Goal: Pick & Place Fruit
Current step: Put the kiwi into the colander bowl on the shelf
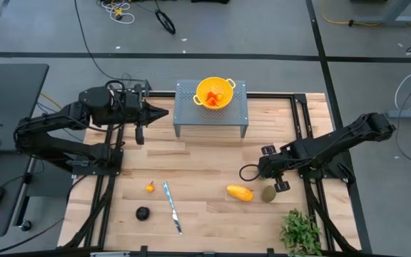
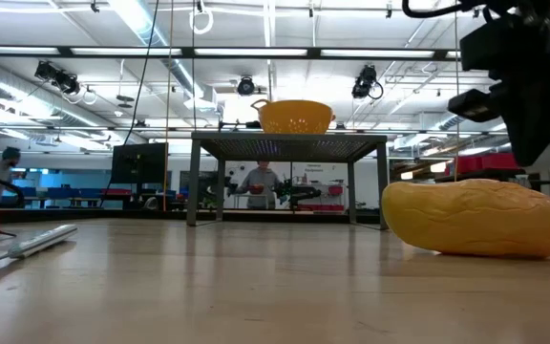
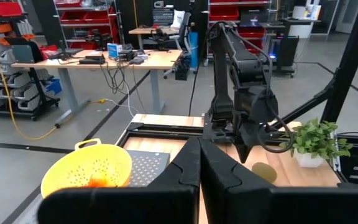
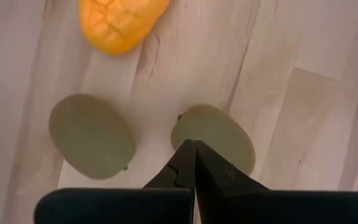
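The right gripper's (image 4: 194, 163) fingers are pressed together, holding nothing, their tips poised directly over one olive-green fruit (image 4: 213, 138) lying on the counter (image 4: 303, 56). A second olive-green fruit (image 4: 92, 135) lies just beside the first, apart from it, and the yellow-orange fruit (image 4: 122, 22) sits a little farther out past the fingertips. To take the nearer green piece well, I judge the fingers must spread wider than its short axis before coming down, straddle its middle rather than its tapered end, and close gently — a smooth oval may squirt sideways into its neighbour.

The left gripper (image 1: 159, 113) waits with fingers together near the raised grey stand (image 1: 211, 113), where a yellow colander (image 1: 215, 93) already carries orange-red pieces (image 1: 214, 98). Well off from either set of fingers lie a small orange fruit (image 1: 150, 188), a dark round fruit (image 1: 143, 213) and a silver knife (image 1: 172, 207); a leafy plant (image 1: 302, 232) stands at the counter's edge.

From above only one green fruit shows clearly — the right arm covers the other. The fingertips are a few centimetres above the fruit, and the colander's contents cannot be counted.
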Controlling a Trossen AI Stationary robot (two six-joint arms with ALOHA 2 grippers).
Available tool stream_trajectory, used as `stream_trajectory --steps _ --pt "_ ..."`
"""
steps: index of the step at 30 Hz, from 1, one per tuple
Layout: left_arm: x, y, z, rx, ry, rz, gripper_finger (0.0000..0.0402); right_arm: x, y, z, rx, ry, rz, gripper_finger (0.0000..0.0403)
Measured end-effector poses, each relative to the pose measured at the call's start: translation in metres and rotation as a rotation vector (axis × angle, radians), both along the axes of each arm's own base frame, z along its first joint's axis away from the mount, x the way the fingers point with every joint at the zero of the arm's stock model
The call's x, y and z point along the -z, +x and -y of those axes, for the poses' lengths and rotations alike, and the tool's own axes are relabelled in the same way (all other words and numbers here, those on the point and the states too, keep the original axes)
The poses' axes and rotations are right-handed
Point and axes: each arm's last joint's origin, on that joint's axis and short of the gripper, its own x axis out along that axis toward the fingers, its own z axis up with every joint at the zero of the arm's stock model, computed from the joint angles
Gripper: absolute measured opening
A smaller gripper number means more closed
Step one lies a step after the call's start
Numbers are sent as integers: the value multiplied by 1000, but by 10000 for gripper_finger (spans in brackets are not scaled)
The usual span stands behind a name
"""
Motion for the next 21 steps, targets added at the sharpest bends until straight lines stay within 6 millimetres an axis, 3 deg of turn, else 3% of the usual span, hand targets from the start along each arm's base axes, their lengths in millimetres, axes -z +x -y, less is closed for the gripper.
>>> stream_trajectory --steps 9,14,21 --pt "0 0 -1 -23 2 -1 2 -1 2 0 -22 -17 29 26" --pt "0 0 -1 -24 -3 0 3 0 2 0 -56 -28 33 91" --pt "0 0 -1 -25 -9 2 2 12 -1 2 -63 -85 26 214"
